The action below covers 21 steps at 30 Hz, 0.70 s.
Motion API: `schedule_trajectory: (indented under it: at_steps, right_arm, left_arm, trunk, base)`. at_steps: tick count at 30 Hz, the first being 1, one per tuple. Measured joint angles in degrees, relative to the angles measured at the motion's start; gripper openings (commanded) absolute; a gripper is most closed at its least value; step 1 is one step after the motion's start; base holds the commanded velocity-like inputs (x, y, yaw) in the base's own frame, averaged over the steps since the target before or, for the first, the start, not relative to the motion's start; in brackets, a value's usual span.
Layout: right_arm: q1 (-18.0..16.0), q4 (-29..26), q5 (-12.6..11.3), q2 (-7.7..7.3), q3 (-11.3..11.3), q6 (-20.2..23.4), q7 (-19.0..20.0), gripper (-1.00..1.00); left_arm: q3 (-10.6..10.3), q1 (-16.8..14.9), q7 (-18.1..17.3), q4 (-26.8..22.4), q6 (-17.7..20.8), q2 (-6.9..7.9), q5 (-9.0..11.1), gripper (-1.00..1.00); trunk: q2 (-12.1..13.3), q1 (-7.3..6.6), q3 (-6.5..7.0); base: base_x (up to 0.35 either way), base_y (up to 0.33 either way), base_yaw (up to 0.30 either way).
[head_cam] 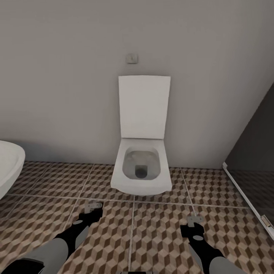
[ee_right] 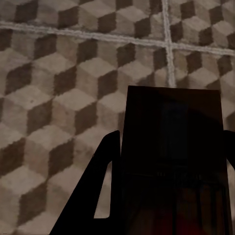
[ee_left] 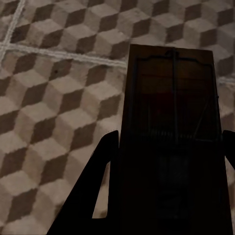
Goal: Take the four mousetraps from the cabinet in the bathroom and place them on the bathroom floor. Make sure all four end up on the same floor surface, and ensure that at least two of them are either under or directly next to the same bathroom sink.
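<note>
— Cube-patterned bathroom floor [head_cam: 160,228] below; what do the grippers carry?
— Left gripper [head_cam: 93,207] clamps one mousetrap [ee_left: 171,127], right gripper [head_cam: 195,220] another mousetrap [ee_right: 174,147], both above tiles before the toilet [head_cam: 141,167].

Open cube-patterned brown and beige tiled floor [head_cam: 160,236] lies ahead of both arms. A white square-bowled toilet with raised lid [head_cam: 141,167] blocks the middle, a white rounded basin edge [head_cam: 8,167] the left, a dark glass panel [head_cam: 253,160] the right.
</note>
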Motion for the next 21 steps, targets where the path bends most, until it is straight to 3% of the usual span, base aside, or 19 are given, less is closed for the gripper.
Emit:
schedule_trajectory:
  at_steps: [4,16,21]
  right_arm:
    - [-0.33,-0.12,0.08,-0.07,0.06,0.07,0.00,-1.00]
    - [-8.60,0.65,-0.09,0.01,0.11,1.25,0.43,-1.00]
    - [-10.22,0.20,-0.23,0.05,0.03,2.08,0.58,-1.00]
  left_arm:
    - [-0.08,0.00,-0.01,-0.24,-0.02,0.12,-0.01,-1.00]
    - [-0.21,0.00,-0.17,-1.07,0.20,0.26,-0.09,-1.00]
    - [-0.22,-0.01,-0.09,-4.69,0.45,0.44,-0.18,-1.00]
  trunk:
    - [-0.05,0.10,-0.89]
    - [-0.22,0.41,-3.54]
    - [-0.28,0.54,-4.65]
  base:
    - [0.000,0.000,0.000]
    - [0.000,0.000,0.000]
    - [0.000,0.000,0.000]
